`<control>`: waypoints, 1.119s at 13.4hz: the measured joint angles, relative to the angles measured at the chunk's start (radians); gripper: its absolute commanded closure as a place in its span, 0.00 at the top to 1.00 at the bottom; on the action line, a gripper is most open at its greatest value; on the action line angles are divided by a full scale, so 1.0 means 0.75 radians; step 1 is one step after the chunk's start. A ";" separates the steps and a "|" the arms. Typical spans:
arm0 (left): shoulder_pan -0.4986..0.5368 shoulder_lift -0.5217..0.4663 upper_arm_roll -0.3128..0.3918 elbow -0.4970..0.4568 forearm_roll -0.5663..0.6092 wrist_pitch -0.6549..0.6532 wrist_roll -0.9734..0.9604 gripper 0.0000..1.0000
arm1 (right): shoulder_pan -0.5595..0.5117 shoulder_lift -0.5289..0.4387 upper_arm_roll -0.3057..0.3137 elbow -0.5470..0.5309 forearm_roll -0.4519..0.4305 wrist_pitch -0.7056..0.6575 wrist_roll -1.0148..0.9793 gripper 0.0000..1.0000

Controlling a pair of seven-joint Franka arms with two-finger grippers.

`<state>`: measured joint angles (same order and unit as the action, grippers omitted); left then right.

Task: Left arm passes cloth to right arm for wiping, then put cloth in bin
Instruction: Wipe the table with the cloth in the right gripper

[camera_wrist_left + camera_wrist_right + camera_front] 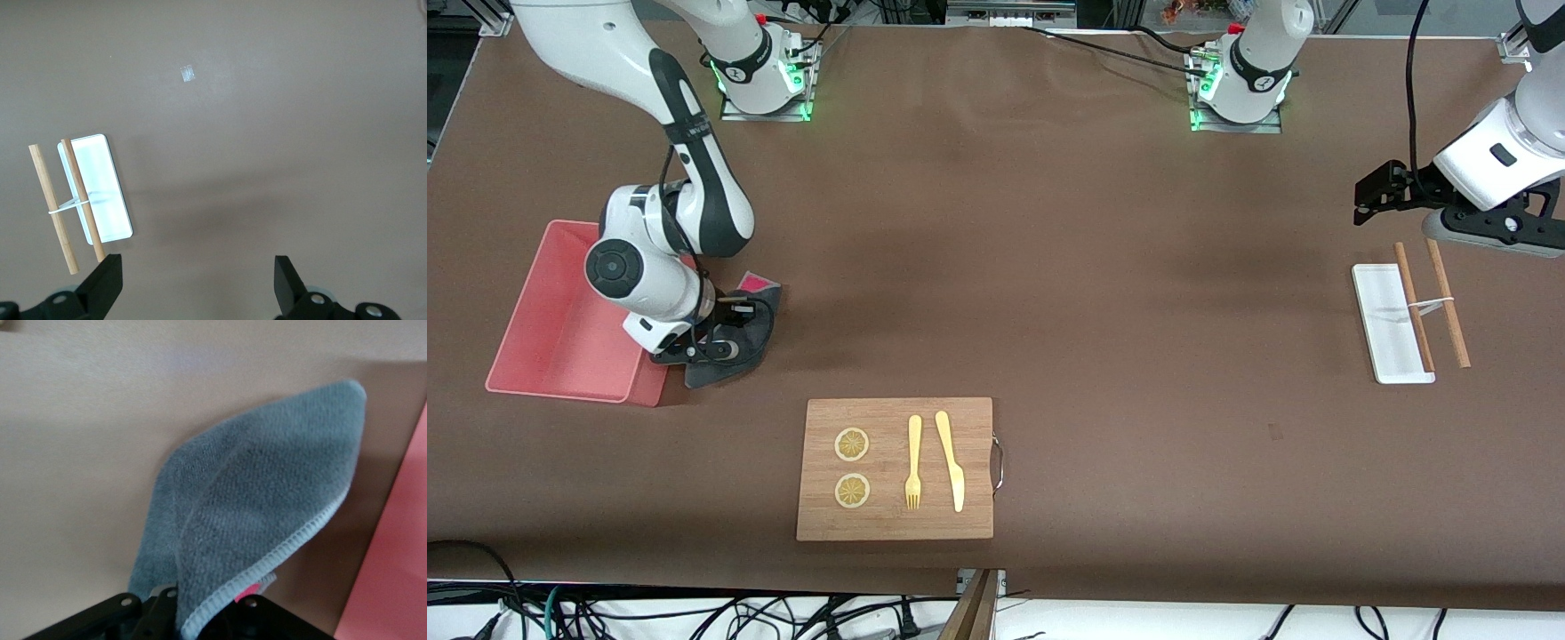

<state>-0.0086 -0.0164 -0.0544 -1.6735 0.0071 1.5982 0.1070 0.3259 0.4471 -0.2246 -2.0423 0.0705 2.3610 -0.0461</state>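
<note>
My right gripper [713,345] is shut on the cloth [752,338], low over the brown table right beside the pink bin [516,329], on the side toward the left arm's end. The cloth shows mostly charcoal grey with a magenta corner. In the right wrist view the cloth [267,500] fans out from my right gripper [193,613], with the bin's wall [393,573] at the edge. My left gripper [1376,192] is open and empty, up over the table at the left arm's end. The left wrist view shows my left gripper [198,280] holding nothing.
A small white tray [1387,324] with two tied wooden sticks [1447,302] lies below my left gripper; both show in the left wrist view, the tray [100,193] and the sticks [53,207]. A wooden cutting board [978,418] holds a fork, a knife and two lemon slices.
</note>
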 measured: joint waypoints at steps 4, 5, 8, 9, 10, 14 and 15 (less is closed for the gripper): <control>0.000 0.000 -0.001 0.000 0.000 0.000 0.000 1.00 | 0.001 0.012 0.029 0.015 0.063 0.010 0.008 0.00; 0.000 0.000 -0.001 0.000 0.000 0.000 0.000 1.00 | 0.005 0.011 0.049 0.023 0.112 0.010 0.015 0.00; -0.001 0.000 -0.003 0.000 0.000 0.000 0.000 1.00 | 0.055 0.002 0.088 0.047 0.158 0.003 0.137 0.00; -0.002 0.000 -0.005 0.000 0.000 0.000 0.000 1.00 | 0.089 0.001 0.096 0.051 0.166 0.003 0.212 0.00; -0.002 0.000 -0.005 0.000 0.000 0.000 0.000 1.00 | 0.125 0.001 0.109 0.058 0.186 0.003 0.294 0.00; -0.002 0.000 -0.006 0.000 0.000 0.000 0.000 1.00 | 0.251 0.002 0.199 0.105 0.273 0.003 0.640 0.00; -0.003 0.000 -0.009 0.000 0.000 0.000 0.000 1.00 | 0.273 0.003 0.221 0.118 0.290 0.004 0.716 0.00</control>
<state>-0.0106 -0.0163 -0.0610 -1.6733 0.0071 1.5982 0.1070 0.5310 0.4497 -0.0586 -1.9537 0.2877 2.3637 0.4908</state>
